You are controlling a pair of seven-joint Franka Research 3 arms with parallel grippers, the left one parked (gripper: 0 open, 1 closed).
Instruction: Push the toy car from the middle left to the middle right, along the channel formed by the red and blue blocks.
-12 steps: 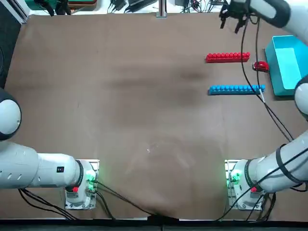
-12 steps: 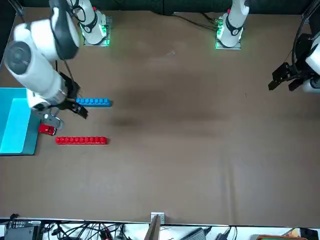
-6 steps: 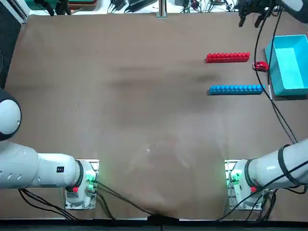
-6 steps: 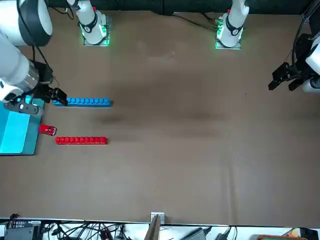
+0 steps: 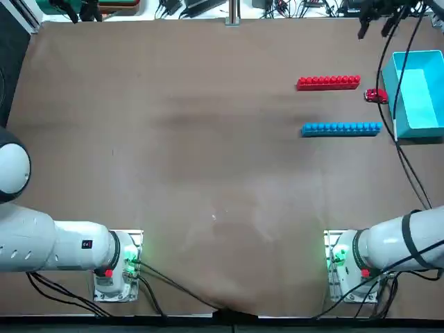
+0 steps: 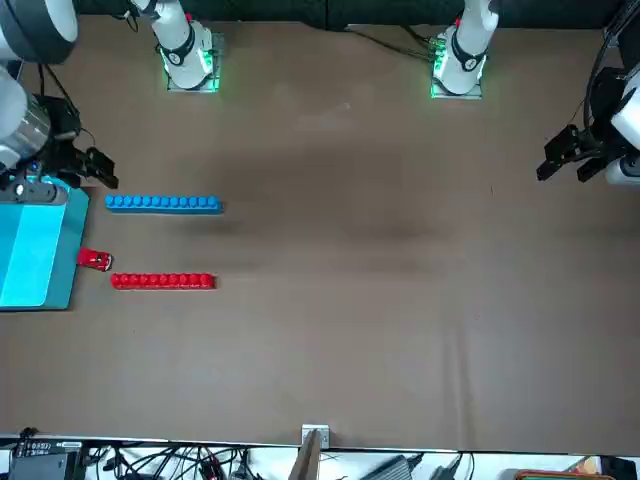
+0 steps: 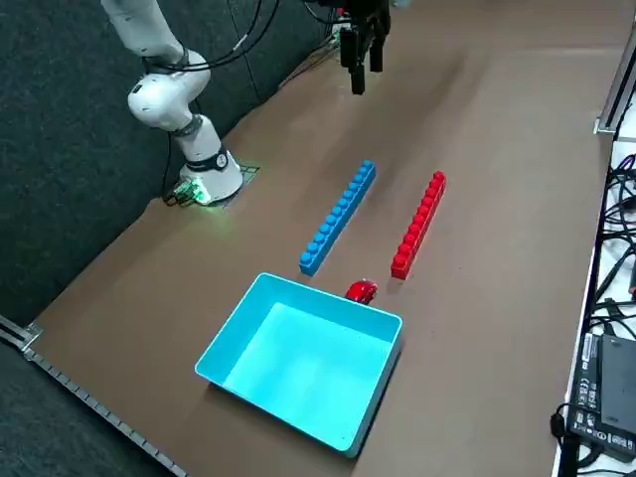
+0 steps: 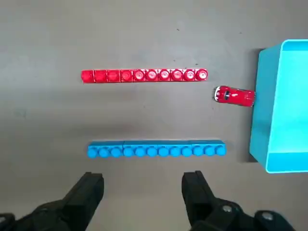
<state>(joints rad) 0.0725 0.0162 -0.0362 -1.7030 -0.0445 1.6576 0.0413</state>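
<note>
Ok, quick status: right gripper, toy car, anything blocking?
Right gripper open and empty, raised clear of the table. Tiny glossy red toy car past both studded bars' right ends, against the light blue open bin, which blocks further travel.

On my front view I see the red toy car [image 6: 95, 259] at the right side of the light blue bin [image 6: 38, 255], though I can't tell whether they touch. The long blue bar [image 6: 164, 204] lies just right of the bin's upper corner, and the shorter red bar [image 6: 163, 281] lies right of the bin's lower part. I have my right gripper [image 6: 106, 172] raised by the bin's upper end, near that corner.
</note>
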